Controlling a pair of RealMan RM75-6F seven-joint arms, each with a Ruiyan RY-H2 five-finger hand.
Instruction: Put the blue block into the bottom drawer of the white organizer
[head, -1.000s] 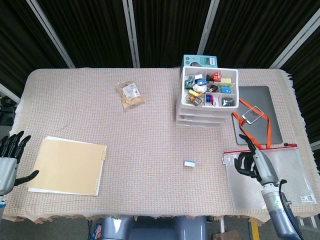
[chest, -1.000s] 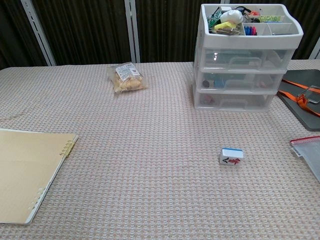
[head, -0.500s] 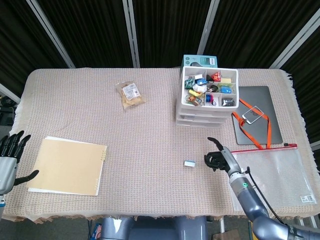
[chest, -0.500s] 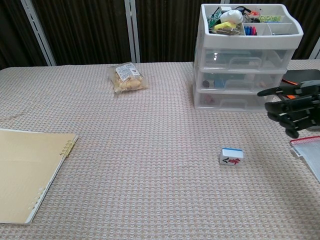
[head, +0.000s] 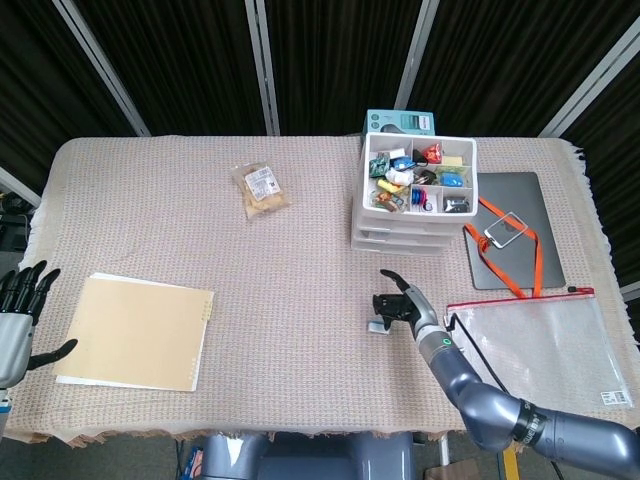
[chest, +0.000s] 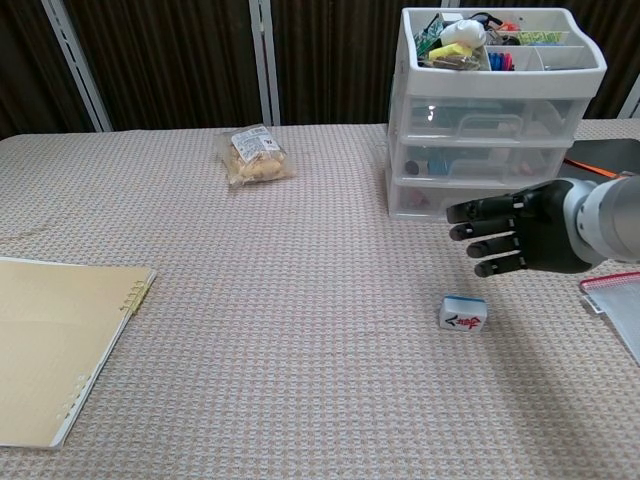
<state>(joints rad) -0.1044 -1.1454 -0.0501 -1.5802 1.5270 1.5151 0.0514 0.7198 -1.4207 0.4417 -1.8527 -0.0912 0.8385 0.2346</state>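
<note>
One hand near: right hand, fingers spread, empty | blue block just below-left on surface | left hand spread, far off.

Head view: a high camera looking steeply down from the robot's side, taking in the whole beige woven tablecloth out to the black curtained backdrop. Chest view: a low camera near the table's front edge, angled down across it, much closer. Both views share the white plastic three-drawer organizer, the clear snack bag and the tan spiral notebook.
</note>
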